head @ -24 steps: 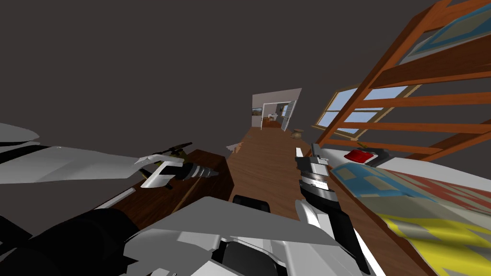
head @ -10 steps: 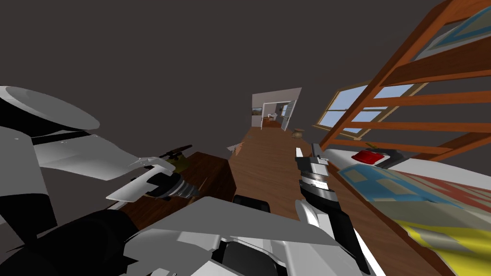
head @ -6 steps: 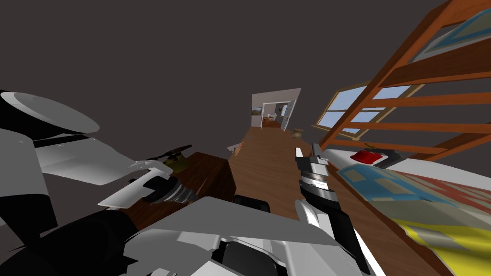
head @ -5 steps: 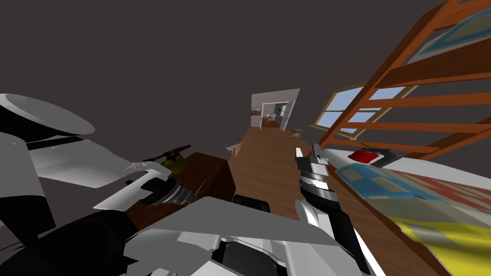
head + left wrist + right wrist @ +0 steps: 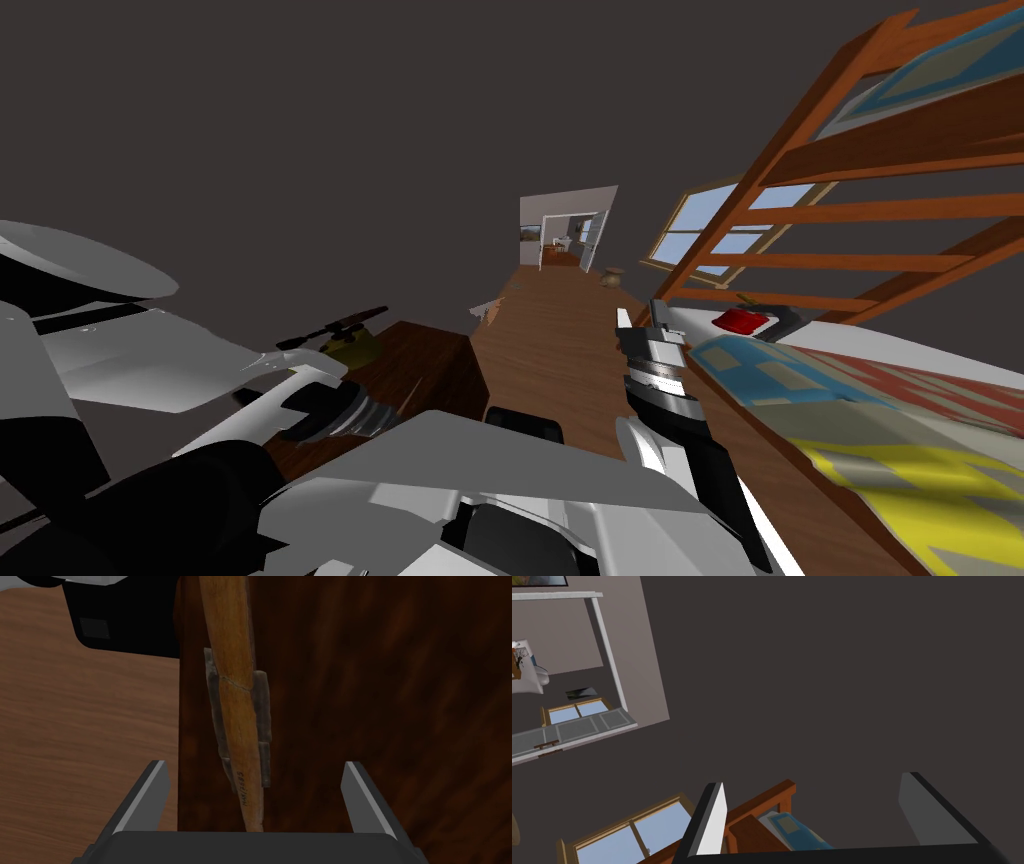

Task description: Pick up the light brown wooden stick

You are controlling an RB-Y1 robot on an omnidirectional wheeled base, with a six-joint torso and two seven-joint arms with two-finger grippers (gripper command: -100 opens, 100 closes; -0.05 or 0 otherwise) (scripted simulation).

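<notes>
While reaching low and forward on the left side, pointing the left gripper [image 5: 253, 764] down at a dark brown wooden tabletop [image 5: 400, 701], close above it. Opened to full spread, two thin light grey fingers [image 5: 150, 796] well apart, clamping nothing, touching nothing. Straddling the near end of one long light brown wooden stick [image 5: 234, 701]. Laid flat on the tabletop just beside its edge, running lengthwise away from the gripper body, near tip roughly midway between the fingers. Lined with two strips of flat grey stone-like pieces [image 5: 261, 726], one per side, pressed against the wood. Past the table edge, lighter brown plank floor [image 5: 75, 736].

Seen from the head: left forearm angled down over the same tabletop, dark wrist low above it. On the far part of that top, one thin dark rod-like thing [image 5: 335, 325] over one olive lump [image 5: 357, 347]; cannot tell what either is.

Right arm raised right of centre, forearm rising forward, right gripper [image 5: 640, 312] aimed up and ahead, well apart from table and stick. Two fingers there too, spread wide, empty.

Counts: one stick, two grey strips, two grippers, four fingers, one bed with blue, red and yellow patterned cover [image 5: 900, 430], one small red item [image 5: 740, 320] on it, one brown wooden bunk frame [image 5: 830, 210], one small brown pot [image 5: 612, 278] on the floor.
</notes>
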